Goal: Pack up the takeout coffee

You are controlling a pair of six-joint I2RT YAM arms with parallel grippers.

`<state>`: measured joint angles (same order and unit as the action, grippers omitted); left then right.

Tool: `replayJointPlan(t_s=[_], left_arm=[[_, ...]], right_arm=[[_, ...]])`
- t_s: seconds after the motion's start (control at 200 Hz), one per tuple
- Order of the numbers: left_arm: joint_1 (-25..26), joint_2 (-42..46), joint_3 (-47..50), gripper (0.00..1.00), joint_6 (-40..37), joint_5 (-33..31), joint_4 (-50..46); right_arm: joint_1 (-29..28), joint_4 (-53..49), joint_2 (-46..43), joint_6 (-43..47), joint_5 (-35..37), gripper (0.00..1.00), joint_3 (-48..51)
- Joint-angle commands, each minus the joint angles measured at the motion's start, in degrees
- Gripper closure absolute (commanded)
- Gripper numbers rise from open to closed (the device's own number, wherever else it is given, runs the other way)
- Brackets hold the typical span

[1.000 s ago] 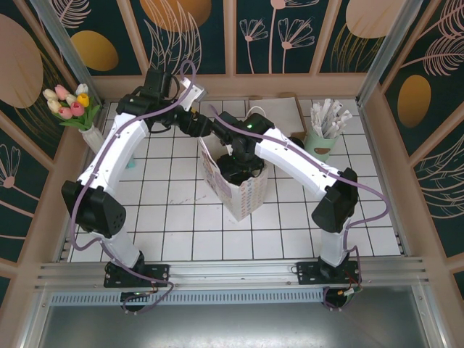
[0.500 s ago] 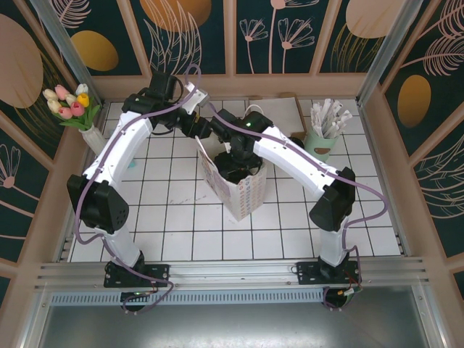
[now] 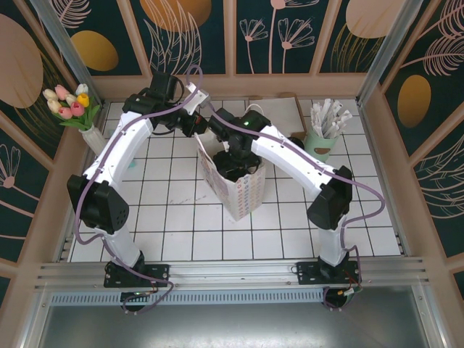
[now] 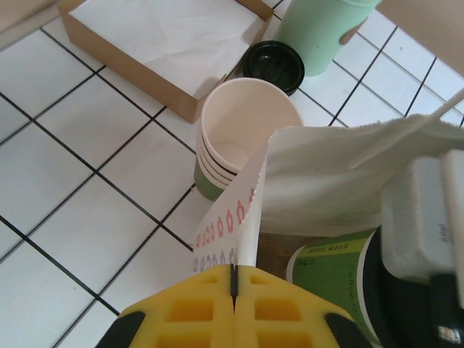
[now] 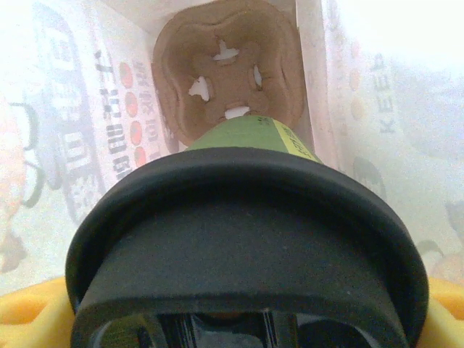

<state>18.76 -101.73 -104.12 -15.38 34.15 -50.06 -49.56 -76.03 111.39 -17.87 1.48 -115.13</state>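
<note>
Thing: takeout coffee (image 5: 246, 138), a small paper cup with a lid (image 5: 239, 239) fitted on top.
Colour: green wall with a yellow-green printed band and dark lettering. The left wrist view shows the same green print (image 4: 337, 279).
Lid: round black plastic with a raised rim, closed on the cup.
Pose: lid uppermost, base pointing down.
Place: inside the mouth of the white printed paper bag (image 3: 246, 196), between its walls.
Below it: a brown pulp cup carrier (image 5: 225, 65) on the bag's floor. The cup's base hides the carrier's near cell, so contact cannot be told.
Hold: gripped near the lid between the yellow pads (image 5: 25, 312) of the right gripper (image 3: 235, 161).
</note>
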Motion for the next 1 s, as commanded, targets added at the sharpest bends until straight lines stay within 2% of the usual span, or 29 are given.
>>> replayJointPlan(t_s=[0.0, 0.21, 0.606, 0.996], left_arm=[[0.5, 0.7, 0.5, 1.0, -0.8, 1.1, 0.0], [1.1, 0.6, 0.9, 1.0, -1.0, 0.6, 0.0], [1.1, 2.6, 1.0, 1.0, -0.5, -6.0, 2.2], [1.1, 5.1, 2.2, 1.0, 0.4, -6.7, 4.5]], right_arm=[[0.9, -2.0, 2.5, 1.1, -0.3, 0.28, -1.1], [1.2, -1.1, 5.3, 2.1, -0.3, 0.28, -1.5], [0.9, -0.7, 0.1, 1.2, -2.0, 0.28, 7.7], [1.1, -2.4, -0.4, -0.4, -1.8, 0.28, 8.4]])
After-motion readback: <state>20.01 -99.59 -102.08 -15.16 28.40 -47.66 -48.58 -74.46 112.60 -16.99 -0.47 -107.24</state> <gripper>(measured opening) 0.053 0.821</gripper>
